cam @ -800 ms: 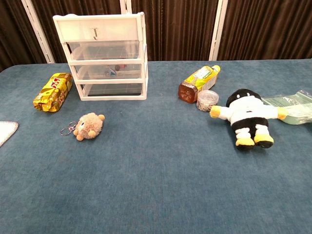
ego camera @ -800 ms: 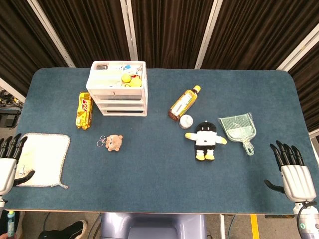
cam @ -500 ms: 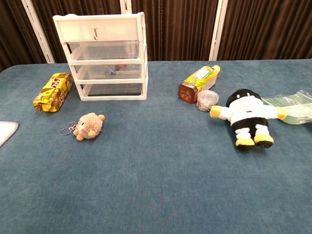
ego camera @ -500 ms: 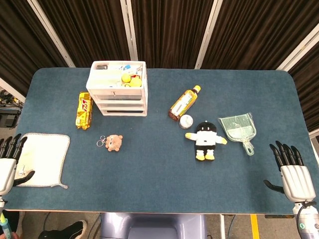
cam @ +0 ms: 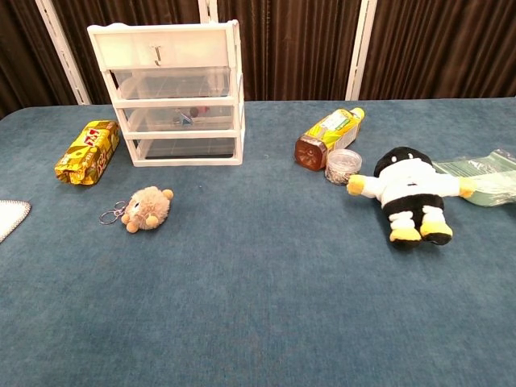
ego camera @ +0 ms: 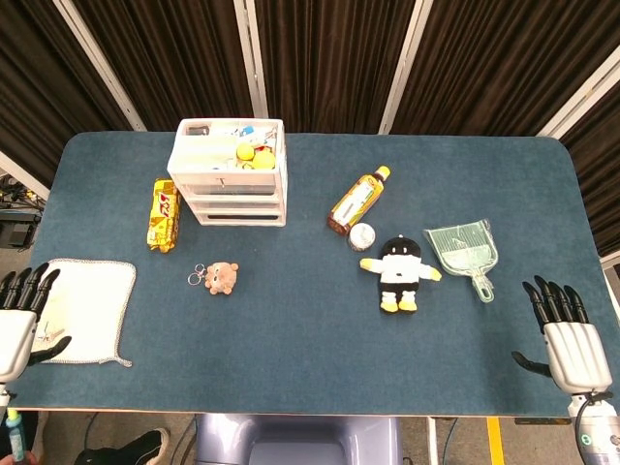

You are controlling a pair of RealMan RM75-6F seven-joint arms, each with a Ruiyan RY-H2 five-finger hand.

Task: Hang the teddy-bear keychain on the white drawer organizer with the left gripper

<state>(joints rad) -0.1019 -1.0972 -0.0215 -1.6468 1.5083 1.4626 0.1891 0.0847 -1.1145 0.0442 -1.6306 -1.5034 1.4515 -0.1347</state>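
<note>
Blue felt-like table cover (ego camera: 310, 320) spans scene. Left hand (ego camera: 17, 315) at near left edge, fingers apart, holding nothing — beside white cloth (ego camera: 85, 310). Right hand (ego camera: 566, 334) at near right edge, fingers spread, empty. Small brown teddy-bear keychain (cam: 147, 208) lies flat on cover, metal ring to its left, well apart from both hands. Black-and-white plush doll (cam: 407, 192) lies right of centre. Further back — white three-drawer plastic organizer (cam: 171, 93) stands upright behind keychain; yellow snack packet (cam: 86, 151) just left of organizer.
</note>
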